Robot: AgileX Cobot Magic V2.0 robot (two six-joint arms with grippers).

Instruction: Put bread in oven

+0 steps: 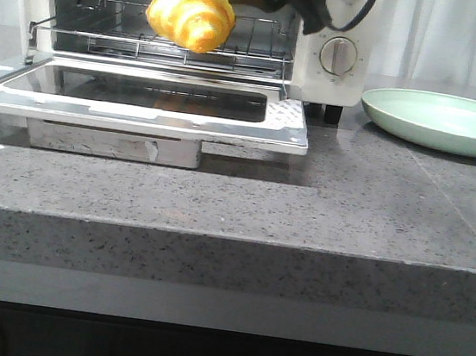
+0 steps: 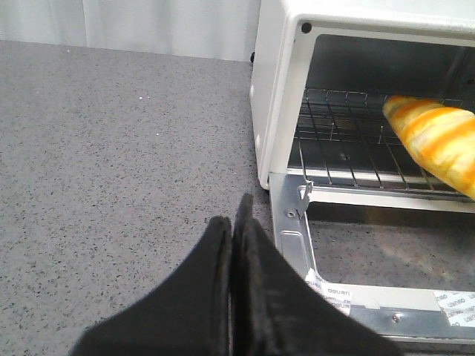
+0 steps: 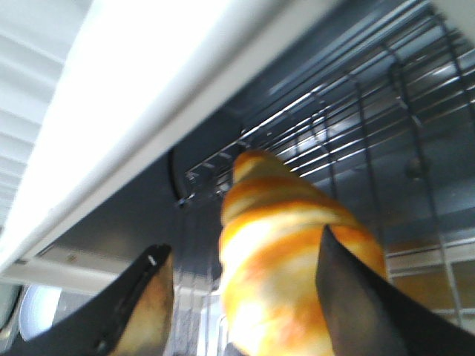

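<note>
On the speckled dark grey stone counter [image 1: 218, 202] we see the white countertop toaster oven [image 1: 336, 86] standing with its glass-windowed door [image 1: 143, 101] folded down flat, the pane level above the stone. Behind the counter hangs a pale, pleated white curtain [image 1: 447, 34]. Our glossy golden-yellow croissant-shaped bread [image 1: 193, 14], banded with orange-brown stripes, sits at the mouth of the oven cavity on or just over the front part of the wire rack [image 1: 117, 29]; whether it touches the rack we cannot tell. Our right gripper [image 3: 241, 297] reaches in from the knob side: in the right wrist view its black fingers [image 3: 356, 297] stand wide apart, one against the roll's flank, the other off to the side with a gap between it and the bread, so the bread lies between them without being squeezed. Our left gripper [image 2: 233, 245] hangs over bare counter just beside the oven's outer corner and the door's hinge, its two black fingers pressed together with nothing between them. A round silver-white knob [image 1: 338, 56] faces forward on the oven's front panel, above a black foot [image 1: 332, 114]. A pale green round plate [image 1: 445, 121] rests on the stone near that side of the oven.
</note>
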